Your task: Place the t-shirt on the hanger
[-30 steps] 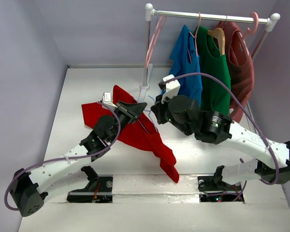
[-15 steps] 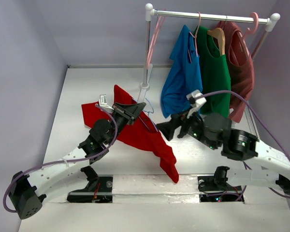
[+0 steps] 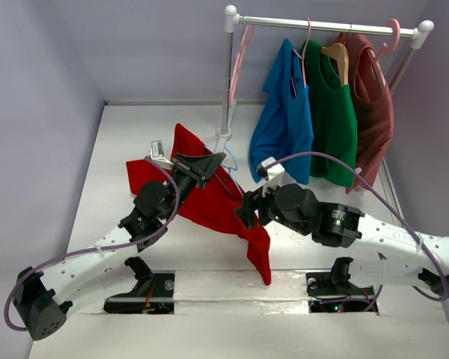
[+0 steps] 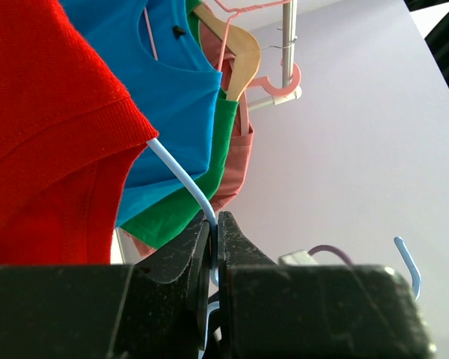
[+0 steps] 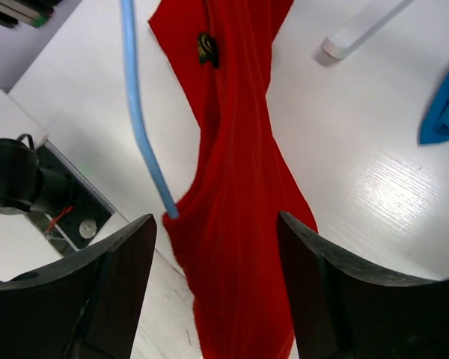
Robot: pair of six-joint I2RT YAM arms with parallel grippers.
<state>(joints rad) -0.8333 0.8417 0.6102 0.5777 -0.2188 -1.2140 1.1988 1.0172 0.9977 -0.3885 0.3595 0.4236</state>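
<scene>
The red t-shirt [image 3: 209, 206] hangs draped over the light-blue hanger [image 3: 231, 159], held above the table, with its lower end trailing toward the near edge. My left gripper [image 3: 208, 166] is shut on the hanger's thin wire [image 4: 181, 173] just below the hook; the t-shirt [image 4: 52, 134] fills the left of that wrist view. My right gripper [image 3: 247, 211] stands open beside the hanging lower part of the shirt. In the right wrist view the shirt [image 5: 239, 187] and the hanger's arm [image 5: 138, 112] lie between and beyond the spread fingers [image 5: 112, 292], which touch nothing.
A white clothes rack [image 3: 226, 75] stands at the back with a blue shirt [image 3: 284, 120], a green shirt [image 3: 331, 120] on a wooden hanger [image 3: 337, 56] and a maroon shirt [image 3: 373, 97]. Pink hangers [image 3: 243, 52] hang on its rail. Purple walls close in both sides.
My right gripper let go near the hanger's hook, opened, drew back to the right, then came in low beside the shirt's hanging part. The left arm barely moved.
</scene>
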